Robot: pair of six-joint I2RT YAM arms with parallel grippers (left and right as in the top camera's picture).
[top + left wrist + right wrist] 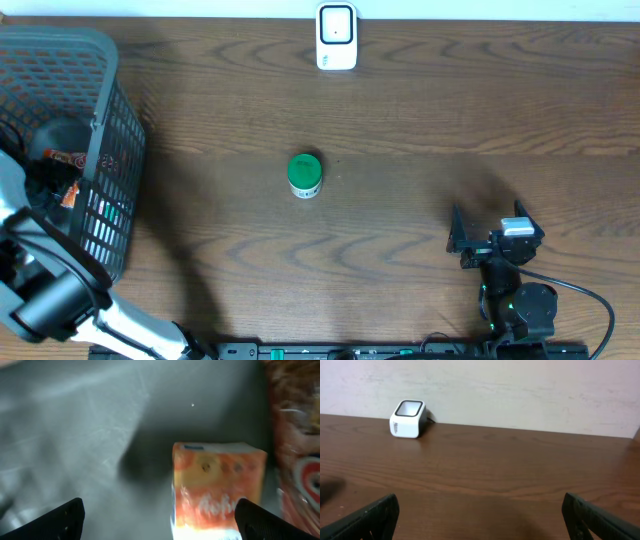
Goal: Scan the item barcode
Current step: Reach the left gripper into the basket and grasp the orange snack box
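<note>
Fingers (65, 520) of L gripper (161, 522) spread wide, empty, orange rectangular carton (220, 485) lower-centre btwn them, in grey mesh plastic basket (110, 120); R gripper (458, 235) wide open, empty, lower right.

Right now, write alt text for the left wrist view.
An orange printed carton lies on the grey basket floor, just ahead of the open left tool. A reddish packet fills the right edge; the picture is blurred.

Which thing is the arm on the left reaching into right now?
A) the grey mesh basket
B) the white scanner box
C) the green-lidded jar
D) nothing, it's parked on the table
A: the overhead view shows the left arm inside the basket, and its wrist view shows the open claw above an orange pack lying there.
</note>
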